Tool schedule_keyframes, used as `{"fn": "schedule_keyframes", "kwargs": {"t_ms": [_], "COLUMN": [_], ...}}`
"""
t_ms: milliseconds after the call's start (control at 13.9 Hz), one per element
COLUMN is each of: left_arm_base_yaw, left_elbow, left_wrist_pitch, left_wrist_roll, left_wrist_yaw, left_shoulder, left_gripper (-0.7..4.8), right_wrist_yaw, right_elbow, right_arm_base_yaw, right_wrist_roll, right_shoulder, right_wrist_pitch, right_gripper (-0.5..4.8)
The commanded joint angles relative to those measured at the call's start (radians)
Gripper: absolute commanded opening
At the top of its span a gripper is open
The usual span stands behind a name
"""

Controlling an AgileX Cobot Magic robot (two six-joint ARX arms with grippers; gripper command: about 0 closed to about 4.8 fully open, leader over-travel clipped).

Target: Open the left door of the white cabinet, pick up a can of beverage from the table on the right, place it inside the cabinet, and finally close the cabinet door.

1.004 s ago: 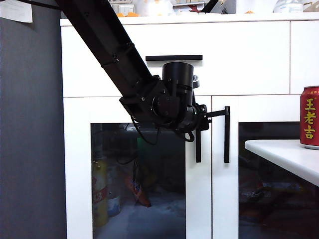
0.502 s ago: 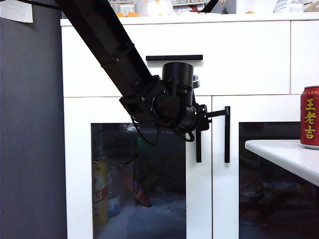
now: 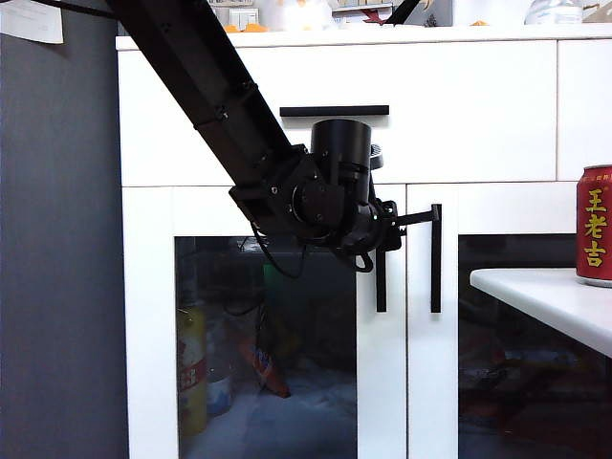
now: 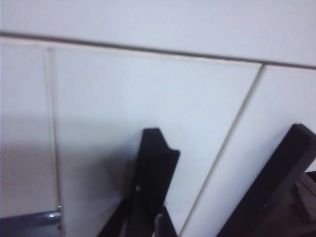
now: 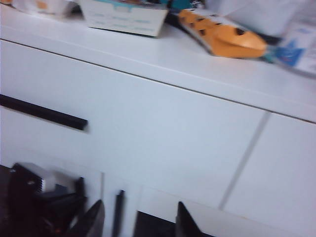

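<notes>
The white cabinet (image 3: 478,115) fills the exterior view, and its left door (image 3: 148,316) looks flush with the frame. My left gripper (image 3: 383,232) is at the top of that door's vertical black handle (image 3: 381,282). In the left wrist view the left gripper (image 4: 148,226) is shut on this handle (image 4: 154,177). The red can of beverage (image 3: 594,225) stands upright on the white table (image 3: 545,298) at the right. My right gripper (image 5: 140,221) faces the drawer front, open and empty; it is out of the exterior view.
The right door's handle (image 3: 435,258) runs just beside the gripped one. A drawer handle (image 3: 333,111) lies above the left arm's wrist. Bottles (image 3: 191,368) show behind the left glass. An orange power strip (image 5: 222,35) and a box (image 5: 123,17) lie on the cabinet top.
</notes>
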State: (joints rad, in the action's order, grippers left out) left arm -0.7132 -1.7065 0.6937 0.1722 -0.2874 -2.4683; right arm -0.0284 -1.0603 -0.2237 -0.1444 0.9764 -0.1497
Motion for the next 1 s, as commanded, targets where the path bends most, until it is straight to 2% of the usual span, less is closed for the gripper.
{"fn": "schedule_keyframes", "kwargs": {"t_ms": [72,287,1004], "left_arm_base_yaw": [-0.009,-0.01,-0.015], "left_elbow": [-0.009,-0.008,-0.008], "left_wrist_pitch": [0.03,-0.015,0.048], "left_wrist_roll": [0.038,0.038,0.038], "left_wrist_yaw": [0.045,0.045,0.041], "left_shoulder": [0.004,0.003,0.004], "left_gripper": [-0.05,-0.05,-0.05], "right_wrist_yaw": [0.061,0.061,0.061], "right_elbow": [-0.003,-0.003,-0.003], "right_arm_base_yaw": [0.0,0.0,0.0], "right_wrist_roll": [0.013,0.014,0.006], "right_shoulder": [0.067,0.137,0.181], "right_wrist_pitch": [0.097,0.101,0.102], "right_gripper": [1.89,1.89,1.89]}}
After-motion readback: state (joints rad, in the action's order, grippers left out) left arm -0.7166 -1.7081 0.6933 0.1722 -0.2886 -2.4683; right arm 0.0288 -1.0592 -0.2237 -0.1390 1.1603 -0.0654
